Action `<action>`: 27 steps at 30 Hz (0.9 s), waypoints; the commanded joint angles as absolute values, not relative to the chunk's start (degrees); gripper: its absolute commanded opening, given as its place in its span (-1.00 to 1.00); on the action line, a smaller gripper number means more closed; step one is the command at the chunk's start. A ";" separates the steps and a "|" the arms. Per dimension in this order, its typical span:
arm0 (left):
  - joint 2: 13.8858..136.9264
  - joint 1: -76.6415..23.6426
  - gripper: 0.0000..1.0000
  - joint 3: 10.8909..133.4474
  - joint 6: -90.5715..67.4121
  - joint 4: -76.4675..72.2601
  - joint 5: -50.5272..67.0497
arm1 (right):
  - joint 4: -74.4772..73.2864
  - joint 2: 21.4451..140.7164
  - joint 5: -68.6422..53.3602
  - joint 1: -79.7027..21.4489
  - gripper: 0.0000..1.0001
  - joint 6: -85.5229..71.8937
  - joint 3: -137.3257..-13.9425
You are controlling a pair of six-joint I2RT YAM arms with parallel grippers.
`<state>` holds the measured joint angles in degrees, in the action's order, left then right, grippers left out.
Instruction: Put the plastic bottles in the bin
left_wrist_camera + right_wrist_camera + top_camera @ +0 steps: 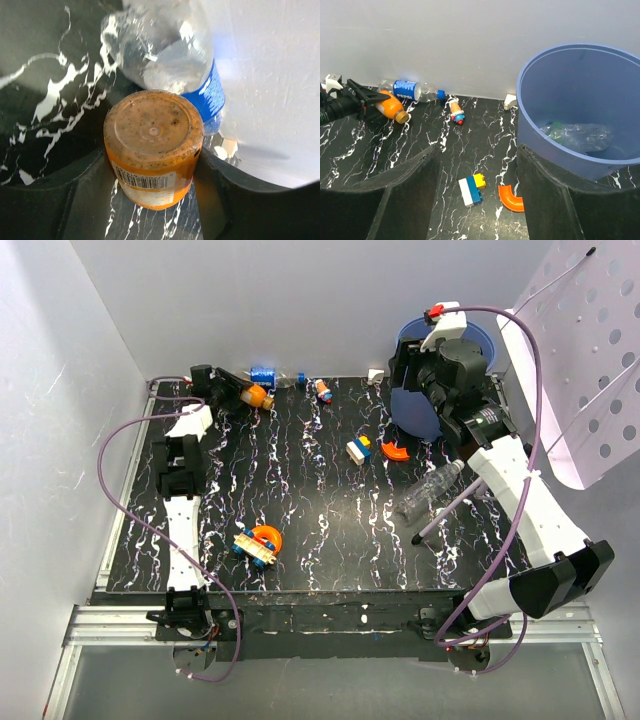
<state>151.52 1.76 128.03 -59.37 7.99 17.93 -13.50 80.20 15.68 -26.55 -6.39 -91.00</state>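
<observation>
The orange bottle [258, 396] lies at the far left by the back wall, its base toward the left wrist camera [150, 130]. My left gripper [240, 392] [152, 150] is closed on that bottle. The clear bottle with the blue label [265, 376] [210, 95] lies just behind it. My right gripper [405, 365] [478, 147] is open and empty beside the blue bin [415, 415] [560, 160]. Inside the bin lies a crumpled clear bottle [587, 136]. Another clear bottle [430, 490] lies on the table under the right arm.
A yellow-blue block [358, 450] and an orange curved piece [395, 451] lie left of the bin. A small orange-and-blue toy [322, 390] is near the back wall. An orange piece with a small cart [258, 540] sits front left. A perforated white panel [590, 360] stands at the right.
</observation>
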 commanded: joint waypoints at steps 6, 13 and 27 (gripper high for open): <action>131.35 1.49 -0.31 104.72 -54.68 1.67 20.73 | -16.59 79.71 13.54 -27.68 0.37 -8.35 -94.47; 111.91 0.88 -0.50 88.09 -50.55 4.12 32.50 | -28.38 80.95 6.08 -31.11 0.37 -10.02 -101.69; 79.55 -9.93 -0.61 71.64 -51.85 6.94 42.63 | -29.63 80.51 -12.12 -43.06 0.47 -23.45 -94.58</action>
<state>84.66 -8.88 74.02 -51.03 6.00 40.18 -32.82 81.36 -4.12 -42.57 -16.01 -98.52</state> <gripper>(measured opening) 0.565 0.729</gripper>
